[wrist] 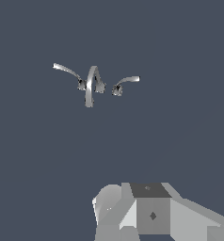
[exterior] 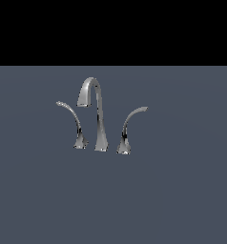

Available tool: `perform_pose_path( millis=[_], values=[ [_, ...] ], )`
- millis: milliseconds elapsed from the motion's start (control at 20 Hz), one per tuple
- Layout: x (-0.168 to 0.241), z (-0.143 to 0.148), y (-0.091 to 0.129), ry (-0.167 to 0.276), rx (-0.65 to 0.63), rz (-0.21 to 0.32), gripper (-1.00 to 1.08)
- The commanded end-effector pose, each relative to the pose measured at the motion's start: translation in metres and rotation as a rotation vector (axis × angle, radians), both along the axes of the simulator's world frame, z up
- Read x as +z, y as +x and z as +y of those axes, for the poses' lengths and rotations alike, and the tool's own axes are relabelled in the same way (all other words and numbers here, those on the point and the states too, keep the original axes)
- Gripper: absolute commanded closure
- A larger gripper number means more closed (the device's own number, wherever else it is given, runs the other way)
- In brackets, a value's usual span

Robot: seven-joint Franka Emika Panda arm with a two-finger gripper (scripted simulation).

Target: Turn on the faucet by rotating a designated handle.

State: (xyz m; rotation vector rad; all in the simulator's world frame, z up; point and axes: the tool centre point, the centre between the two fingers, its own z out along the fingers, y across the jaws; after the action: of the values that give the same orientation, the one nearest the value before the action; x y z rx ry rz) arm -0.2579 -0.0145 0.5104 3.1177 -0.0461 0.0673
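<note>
The chrome faucet stands on a flat grey surface, with its tall gooseneck spout (exterior: 98, 119) in the middle. The handle (exterior: 129, 125) is the slim lever on the exterior view's right, rising from a flared base and arcing rightward. A mirror-image lever (exterior: 73, 120) arcs leftward on the other side. The wrist view looks down on the set from well above: spout (wrist: 90, 87), handle (wrist: 127, 81), other lever (wrist: 67, 71). No gripper fingers show in either view, and nothing touches the faucet.
The grey surface (exterior: 172, 190) stretches all round the faucet with nothing else on it. A pale grey and white blocky part of the arm (wrist: 151, 212) shows in the wrist view, far from the faucet.
</note>
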Motion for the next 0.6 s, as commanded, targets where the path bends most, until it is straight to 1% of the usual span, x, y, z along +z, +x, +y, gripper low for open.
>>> perform_pose_path(
  millis=[0, 300, 550],
  values=[
    [0.0, 0.0, 0.0, 0.0, 0.0, 0.0, 1.08],
    [-0.005, 0.002, 0.003, 0.001, -0.023, 0.0, 1.08],
    [-0.015, 0.006, 0.011, 0.003, -0.077, 0.001, 1.08]
  ],
)
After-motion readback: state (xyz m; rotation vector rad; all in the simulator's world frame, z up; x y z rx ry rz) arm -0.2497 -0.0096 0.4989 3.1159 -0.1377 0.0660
